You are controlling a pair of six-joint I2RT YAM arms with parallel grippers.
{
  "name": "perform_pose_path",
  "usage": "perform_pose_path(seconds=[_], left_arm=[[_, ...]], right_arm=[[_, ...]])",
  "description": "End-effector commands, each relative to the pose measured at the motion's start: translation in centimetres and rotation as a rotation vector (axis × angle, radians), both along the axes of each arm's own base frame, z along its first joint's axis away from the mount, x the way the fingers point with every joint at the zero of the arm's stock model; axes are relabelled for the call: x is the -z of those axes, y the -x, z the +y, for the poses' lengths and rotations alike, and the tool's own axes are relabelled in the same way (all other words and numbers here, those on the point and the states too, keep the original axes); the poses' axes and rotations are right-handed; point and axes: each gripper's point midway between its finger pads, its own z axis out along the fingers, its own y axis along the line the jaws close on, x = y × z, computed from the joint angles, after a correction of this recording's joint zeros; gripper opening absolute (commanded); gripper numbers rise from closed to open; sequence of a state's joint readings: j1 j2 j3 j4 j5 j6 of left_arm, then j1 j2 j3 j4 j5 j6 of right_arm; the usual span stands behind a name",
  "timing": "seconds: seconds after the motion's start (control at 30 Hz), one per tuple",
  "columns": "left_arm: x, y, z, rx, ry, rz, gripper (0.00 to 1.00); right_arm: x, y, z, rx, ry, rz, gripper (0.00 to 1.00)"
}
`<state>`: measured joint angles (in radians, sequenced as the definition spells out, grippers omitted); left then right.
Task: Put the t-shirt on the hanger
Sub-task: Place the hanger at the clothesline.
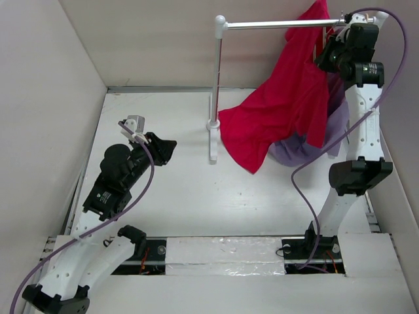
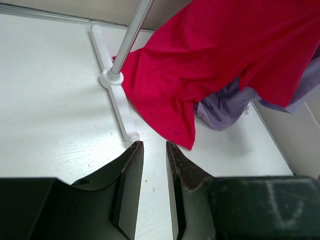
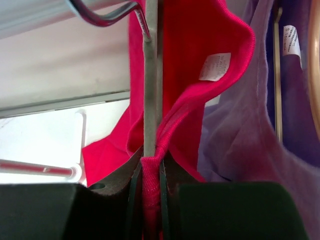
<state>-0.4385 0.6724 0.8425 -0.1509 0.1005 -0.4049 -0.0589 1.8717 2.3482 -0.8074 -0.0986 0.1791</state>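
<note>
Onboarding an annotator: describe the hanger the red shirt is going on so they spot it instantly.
Follow the white rack's silver rail to its right end, where two garments hang. The hanger is the thin grey rod running down inside the red t-shirt's neckline, just above the right gripper. Its neighbour, carrying the purple shirt, is pale wood.
</note>
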Motion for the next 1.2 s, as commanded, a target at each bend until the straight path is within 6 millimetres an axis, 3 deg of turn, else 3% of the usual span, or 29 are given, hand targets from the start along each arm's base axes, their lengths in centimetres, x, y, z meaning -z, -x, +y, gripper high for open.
perform_pose_path(seconds=[0.0, 0.23, 0.33, 0.37, 0.4, 0.43, 0.5, 0.53, 0.63, 0.67, 0.83, 0.87, 0.9, 0.93, 1.0, 1.03, 1.17], left_arm=[[-1.2, -0.4, 0.0, 0.008, 0.014, -0.060, 0.22], [-1.0, -0.6, 0.1, 0.010, 0.014, -0.054, 0.22], [-0.9, -0.9, 0.3, -0.001, 0.009, -0.052, 0.22], [-0.9, -0.9, 0.3, -0.001, 0.009, -0.052, 0.22], [-0.9, -0.9, 0.2, 0.002, 0.010, -0.052, 0.22], [-0.8, -0.9, 0.2, 0.001, 0.007, -0.050, 0.22], [-0.7, -1.0, 0.2, 0.001, 0.006, -0.045, 0.22], [-0.6, -1.0, 0.2, -0.001, 0.006, -0.043, 0.22], [-0.7, -1.0, 0.5, -0.013, 0.004, -0.047, 0.22], [-0.6, -1.0, 0.5, -0.017, 0.004, -0.044, 0.22], [-0.5, -1.3, 0.6, -0.031, 0.015, -0.038, 0.28], [-0.5, -1.3, 0.5, -0.030, 0.021, -0.033, 0.30], [-0.6, -1.3, 0.5, -0.029, 0.021, -0.033, 0.30], [-0.6, -1.4, 0.4, -0.028, 0.027, -0.030, 0.33], [-1.0, -1.3, 0.4, -0.033, 0.045, -0.031, 0.35], [-1.2, -1.3, 0.4, -0.031, 0.052, -0.034, 0.37], [-2.5, -1.0, 0.8, -0.051, 0.086, -0.055, 0.41]], right_arm=[[-4.3, -0.8, -0.1, -0.028, -0.007, -0.152, 0.00], [-1.1, -2.3, -0.3, -0.034, -0.022, -0.113, 0.00], [1.5, -1.8, -0.1, -0.029, -0.050, -0.083, 0.00], [0.0, -1.5, -0.1, -0.025, -0.054, -0.124, 0.00], [1.3, -1.3, -0.1, -0.023, -0.062, -0.103, 0.00], [-0.3, -0.6, 0.0, -0.023, -0.065, -0.149, 0.07], [-0.7, 0.2, 0.1, -0.013, -0.081, -0.168, 0.24], [-1.2, 1.0, 0.1, -0.006, -0.084, -0.191, 0.39], [-1.8, 2.3, 0.4, 0.012, -0.104, -0.218, 0.55], [-3.4, 3.7, 0.4, 0.016, -0.111, -0.257, 0.61], [-6.5, 8.1, 0.8, 0.045, -0.131, -0.355, 0.71], [-7.2, 9.7, 0.9, 0.047, -0.142, -0.381, 0.81], [-7.6, 10.6, 1.0, 0.042, -0.146, -0.393, 0.81], [-7.9, 11.3, 1.2, 0.034, -0.150, -0.403, 0.97], [-7.5, 12.8, 2.2, -0.004, -0.159, -0.403, 1.00], [-8.8, 14.6, 2.4, -0.017, -0.160, -0.446, 1.00], [-9.5, 19.1, 4.5, -0.095, -0.189, -0.497, 1.00]])
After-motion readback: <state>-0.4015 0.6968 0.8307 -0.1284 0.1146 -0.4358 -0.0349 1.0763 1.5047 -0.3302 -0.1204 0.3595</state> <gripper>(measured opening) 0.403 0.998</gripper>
